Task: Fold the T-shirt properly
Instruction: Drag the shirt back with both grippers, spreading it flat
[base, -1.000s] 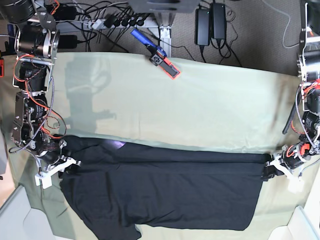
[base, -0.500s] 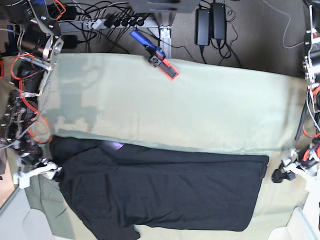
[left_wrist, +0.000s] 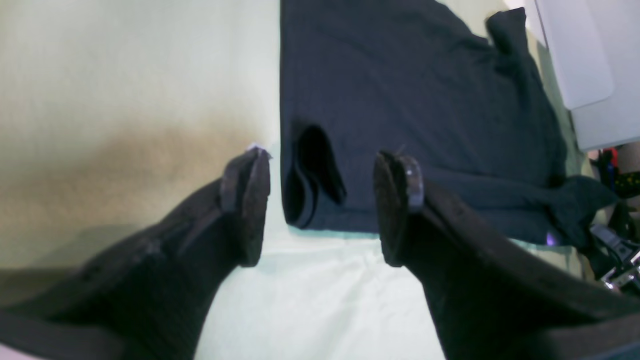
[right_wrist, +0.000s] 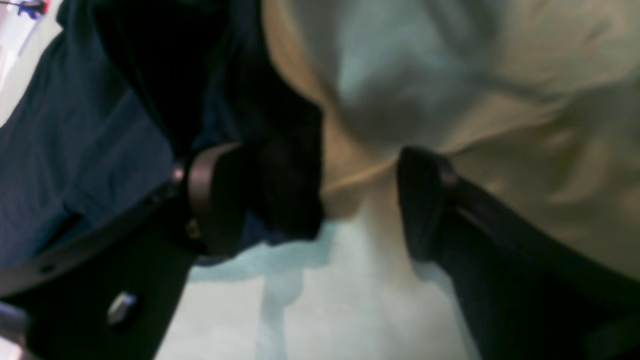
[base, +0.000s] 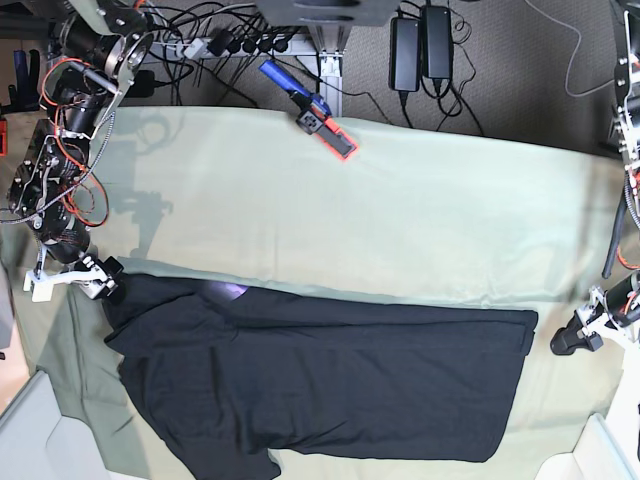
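Observation:
The black T-shirt lies flat on the pale green cloth, folded lengthwise along the far side, with a small pale label showing near its far edge. My left gripper is open and empty just off the shirt's right-hand corner; in the left wrist view that folded corner lies on the cloth beyond the fingers. My right gripper is open at the shirt's left-hand corner; in the right wrist view a black fold sits beside one finger.
A blue and orange tool lies at the cloth's far edge. Cables and power bricks are on the floor behind. White bins stand at the near corners; one shows in the left wrist view.
Both grippers let go of the shirt's corners and opened. The left drew off to the right; the right moved outward, then back beside the shirt's left corner. The shirt settled flat.

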